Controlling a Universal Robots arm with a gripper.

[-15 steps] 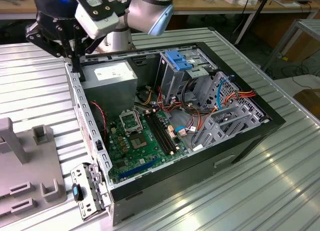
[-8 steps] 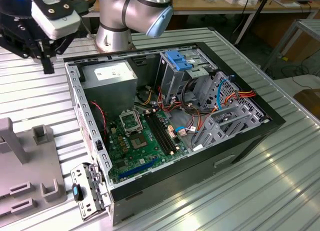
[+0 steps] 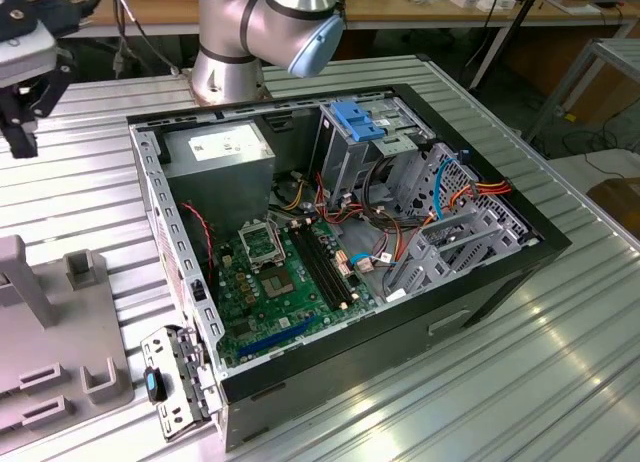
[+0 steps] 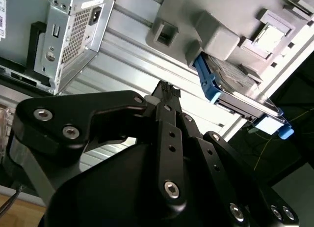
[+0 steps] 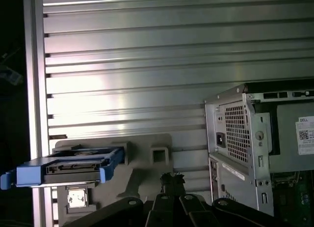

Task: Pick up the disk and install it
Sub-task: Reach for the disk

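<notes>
The disk [image 4: 235, 84] is a dark-grey drive in a bright blue carrier. It stands on edge in a slot of the grey fixture [image 4: 216, 35] on the ribbed table. It appears again in the first wrist view as the disk [image 5: 73, 165] on the fixture [image 5: 147, 173]. My gripper [image 4: 167, 89] hangs above the table between the fixture and the computer case, with its black fingertips together and nothing held. It is apart from the disk. The gripper [image 3: 22, 132] is at the exterior view's far upper left.
The open computer case [image 3: 480, 292] lies on its side mid-table, with motherboard, cables and a light blue bracket [image 3: 355, 120] on the drive bay. Its rear panel [image 5: 235, 133] is close to my gripper. The arm base [image 3: 230, 62] stands behind the case.
</notes>
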